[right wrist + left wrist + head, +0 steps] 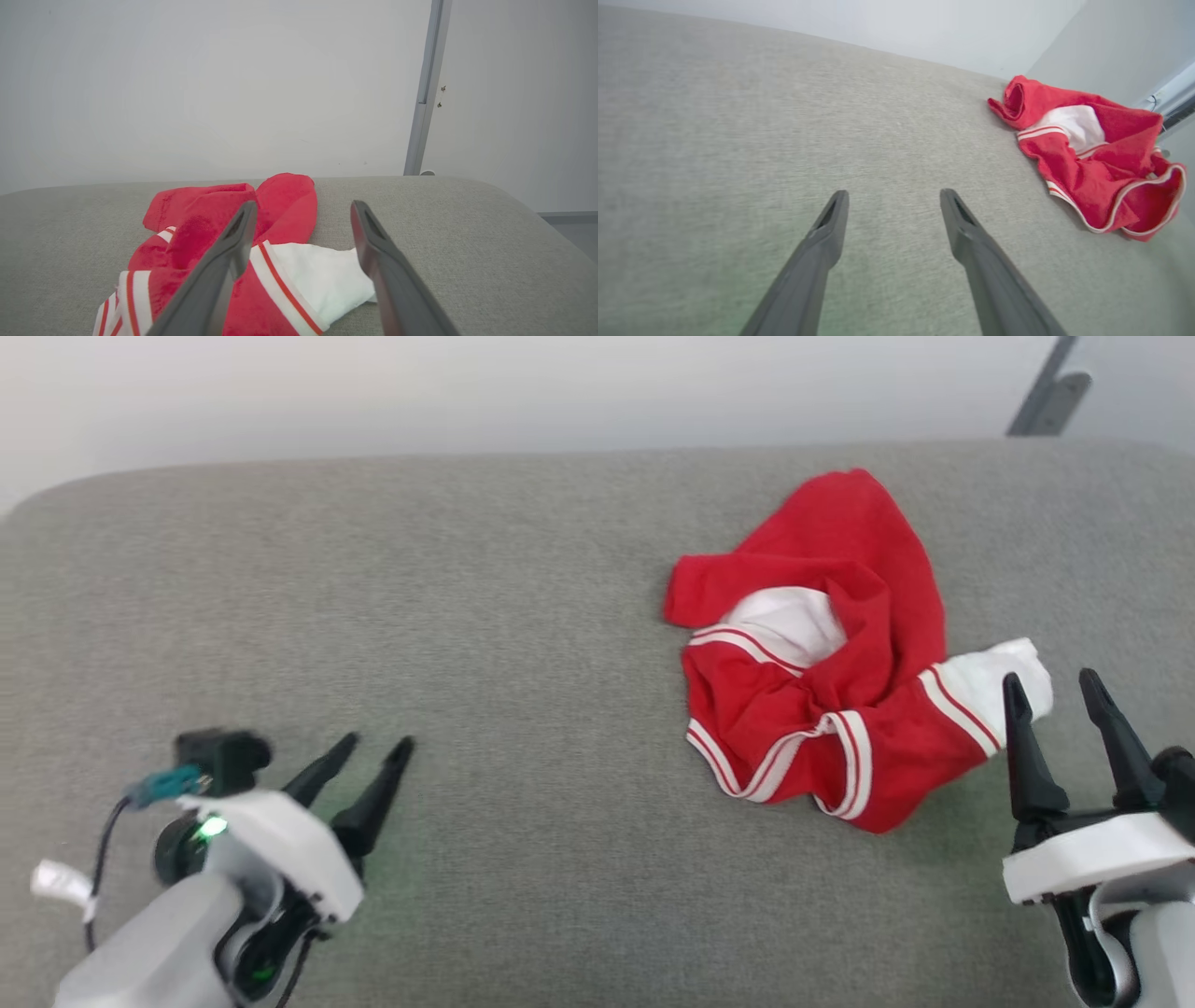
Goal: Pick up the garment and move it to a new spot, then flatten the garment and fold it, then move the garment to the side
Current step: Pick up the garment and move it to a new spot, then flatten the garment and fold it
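The garment (822, 616) is bright red, with a white sleeve end (990, 674) at its right, a white patch in its middle, and paired white stripes along its near edges. It lies on a mottled grey woven surface (467, 616) below a pale off-white wall (467, 392). The left gripper (378, 743) and right gripper (1050, 678) have black fingers (1029, 756) on white housings, and the left one has a green light (213, 825) and a teal plug (163, 787).

A desk (467, 616) covered in grey woven fabric, rounded at its corners, stands against a plain white wall (467, 383). A slim grey metal post (425, 93) rises behind its far right corner, beside a grey baseboard (567, 217).
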You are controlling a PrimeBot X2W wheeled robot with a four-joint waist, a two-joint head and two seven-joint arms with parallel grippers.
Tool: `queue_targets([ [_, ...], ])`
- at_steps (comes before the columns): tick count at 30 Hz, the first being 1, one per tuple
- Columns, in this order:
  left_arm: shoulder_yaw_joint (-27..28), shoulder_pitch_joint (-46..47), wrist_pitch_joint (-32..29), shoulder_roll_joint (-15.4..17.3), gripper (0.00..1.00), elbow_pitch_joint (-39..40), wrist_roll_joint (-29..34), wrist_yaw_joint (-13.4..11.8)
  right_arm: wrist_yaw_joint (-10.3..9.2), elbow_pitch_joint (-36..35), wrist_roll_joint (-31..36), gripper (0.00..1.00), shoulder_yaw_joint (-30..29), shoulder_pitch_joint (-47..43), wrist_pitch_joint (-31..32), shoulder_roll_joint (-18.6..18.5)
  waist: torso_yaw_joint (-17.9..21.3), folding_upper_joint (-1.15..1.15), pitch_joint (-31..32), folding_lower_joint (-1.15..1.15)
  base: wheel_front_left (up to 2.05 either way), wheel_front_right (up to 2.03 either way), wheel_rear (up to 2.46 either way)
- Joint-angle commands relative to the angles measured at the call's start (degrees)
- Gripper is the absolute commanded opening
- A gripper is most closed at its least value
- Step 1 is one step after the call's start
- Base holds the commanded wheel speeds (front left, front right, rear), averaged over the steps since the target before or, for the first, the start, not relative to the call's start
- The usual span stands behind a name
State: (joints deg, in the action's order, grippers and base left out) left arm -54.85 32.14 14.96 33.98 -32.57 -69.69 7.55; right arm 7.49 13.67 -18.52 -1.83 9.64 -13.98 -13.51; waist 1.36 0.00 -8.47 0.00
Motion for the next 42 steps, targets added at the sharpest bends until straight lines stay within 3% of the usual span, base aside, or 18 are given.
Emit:
queue_targets([
  [1,2.32,-2.01,0.29,-0.31,1.00,-0.03,1.79,-0.14,0.00,-0.33,0.27,1.00,-0.12,-0.88,0.24,-0.19,-1.06,0.00,1.04,0.00,0.00,0.00,0.00],
  [10,28.25,-18.14,0.30,-3.92,1.00,6.44,20.98,-2.38,0.00,-2.61,0.36,1.00,-1.54,-3.78,1.90,-0.58,-1.96,0.00,2.83,0.00,0.00,0.00,0.00],
  [16,42.13,-26.02,0.32,-8.46,1.00,14.21,35.27,-3.54,0.00,-4.07,0.71,1.00,-2.14,-4.31,2.48,-0.49,-1.65,0.00,3.87,0.00,0.00,0.00,0.00],
  [21,49.60,-30.04,0.31,-12.24,1.00,19.33,43.01,-3.02,0.00,-5.70,0.97,1.00,-2.06,-3.84,2.92,-0.26,-1.16,0.00,4.39,0.00,0.00,0.00,0.00],
  [29,55.34,-33.60,0.31,-17.62,1.00,21.75,50.17,-0.79,0.00,-6.93,0.82,1.00,-2.42,-4.40,3.39,0.32,-0.59,0.00,4.24,0.00,0.00,0.00,0.00],
  [42,57.15,-34.23,0.32,-20.59,1.00,22.59,52.25,-0.01,0.00,-5.49,0.38,1.00,-1.55,-3.66,5.73,-0.73,-0.33,0.00,3.21,0.00,0.00,0.00,0.00],
])
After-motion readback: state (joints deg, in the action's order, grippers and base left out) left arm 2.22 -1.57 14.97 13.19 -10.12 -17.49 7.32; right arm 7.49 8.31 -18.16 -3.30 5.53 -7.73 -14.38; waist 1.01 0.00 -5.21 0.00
